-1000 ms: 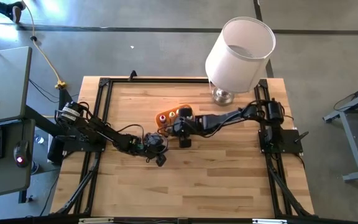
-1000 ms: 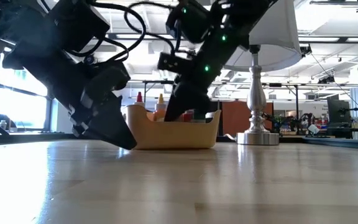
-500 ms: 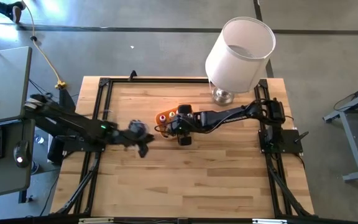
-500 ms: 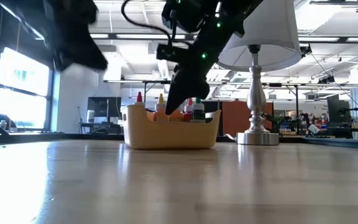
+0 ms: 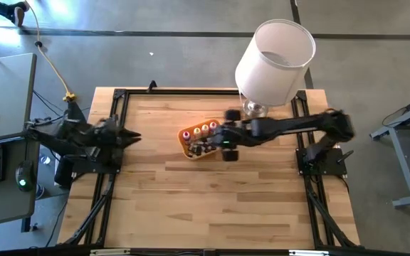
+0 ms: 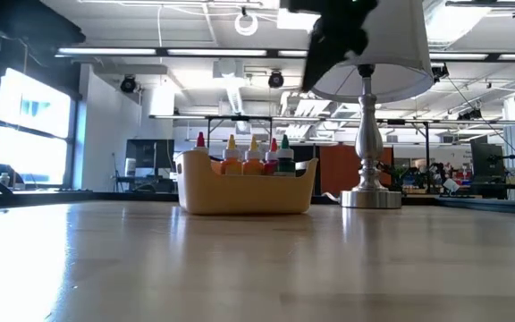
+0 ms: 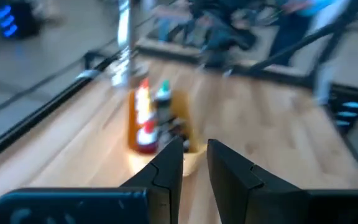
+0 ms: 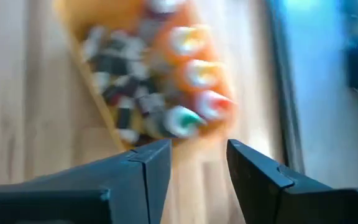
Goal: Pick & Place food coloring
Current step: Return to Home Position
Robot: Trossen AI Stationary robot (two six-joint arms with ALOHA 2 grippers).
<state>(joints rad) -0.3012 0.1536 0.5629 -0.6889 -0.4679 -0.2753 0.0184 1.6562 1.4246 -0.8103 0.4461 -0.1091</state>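
**High view: food coloring sits in the orange bin, both claws empty**

The wooden table (image 5: 212, 206) fills the middle of the frame. A lamp (image 5: 275, 53) with a white shade stands at its upper right edge.

The left arm lies folded along the table's left edge. The left gripper (image 5: 131, 135) points toward the centre, well apart from the bin. In the left wrist view its fingers (image 7: 166, 171) are parted by a narrow gap with nothing between them, and they face the bin across bare wood.

The right arm reaches in from the right side. The right gripper (image 5: 226, 136) is blurred and just beside the bin's right end. The right wrist view shows that claw released. Its fingers (image 8: 148, 165) stand apart and grasp nothing, and the bin is directly beyond them.

The orange bin (image 5: 184, 146) rests just above the centre of the table, left of the lamp base.

Inside it, the food coloring bottles (image 5: 203, 130) stand upright in a row along one wall. In the low view their red, yellow, orange and green tips (image 6: 254, 143) rise above the rim.

Smaller vials (image 8: 126, 68) with dark and white ends lie jumbled in the rest of the bin. They are too blurred to count.
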